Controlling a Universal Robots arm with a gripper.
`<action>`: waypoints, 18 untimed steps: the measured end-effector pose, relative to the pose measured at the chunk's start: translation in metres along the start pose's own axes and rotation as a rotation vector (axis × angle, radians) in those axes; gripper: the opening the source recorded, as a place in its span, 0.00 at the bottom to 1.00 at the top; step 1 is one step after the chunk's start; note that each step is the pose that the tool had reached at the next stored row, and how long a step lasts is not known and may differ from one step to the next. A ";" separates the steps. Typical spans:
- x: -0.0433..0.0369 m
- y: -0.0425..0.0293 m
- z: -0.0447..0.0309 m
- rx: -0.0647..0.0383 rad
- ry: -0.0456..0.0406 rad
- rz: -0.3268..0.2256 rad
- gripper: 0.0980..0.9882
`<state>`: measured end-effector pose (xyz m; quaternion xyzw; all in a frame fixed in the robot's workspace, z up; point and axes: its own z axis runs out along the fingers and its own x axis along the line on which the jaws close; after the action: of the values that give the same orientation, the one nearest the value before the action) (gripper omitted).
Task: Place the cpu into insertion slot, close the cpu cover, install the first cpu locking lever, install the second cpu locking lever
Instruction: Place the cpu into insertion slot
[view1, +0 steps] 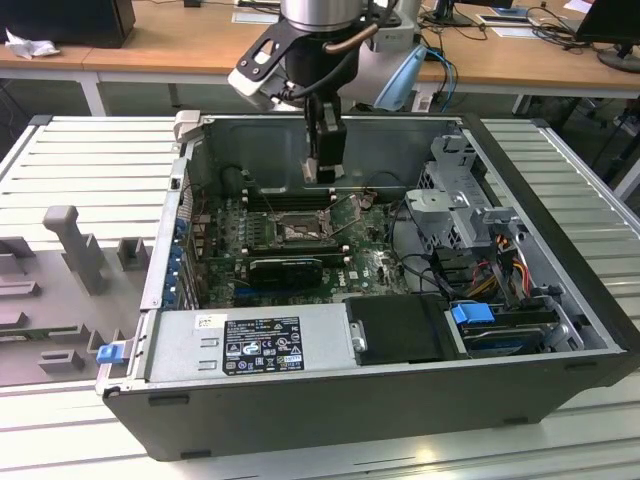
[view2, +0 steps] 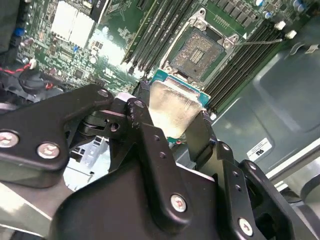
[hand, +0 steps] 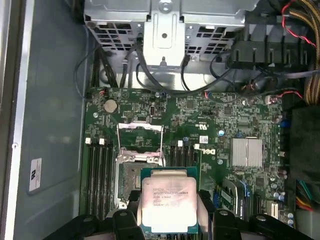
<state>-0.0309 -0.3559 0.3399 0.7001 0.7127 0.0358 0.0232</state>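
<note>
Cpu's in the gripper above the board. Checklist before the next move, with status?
1. Grip on cpu: ok, gripper shut on its edges.
2. Insertion slot empty: ok, bare contacts.
3. Cpu cover raised off the slot: ok.
4. Locking lever swung clear: ok for this one; the other, cannot tell.
5. Cpu centred over slot: cannot tell; it looks offset in both wrist views.

You've got the cpu (hand: 168, 200), silver lid on green substrate, pinched flat in the gripper (view2: 170, 120) above the insertion slot (view2: 199, 48). Slot's empty; cpu cover (hand: 140, 126), a silvery frame, is swung open.
</note>
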 end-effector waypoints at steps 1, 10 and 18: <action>0.0000 0.0000 0.0004 0.000 -0.0013 0.016 0.48; -0.0001 -0.0002 0.0028 -0.002 -0.0087 0.104 0.48; -0.0001 -0.0003 0.0040 -0.003 -0.0140 0.167 0.48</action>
<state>-0.0309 -0.3559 0.3359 0.7573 0.6517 0.0338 0.0261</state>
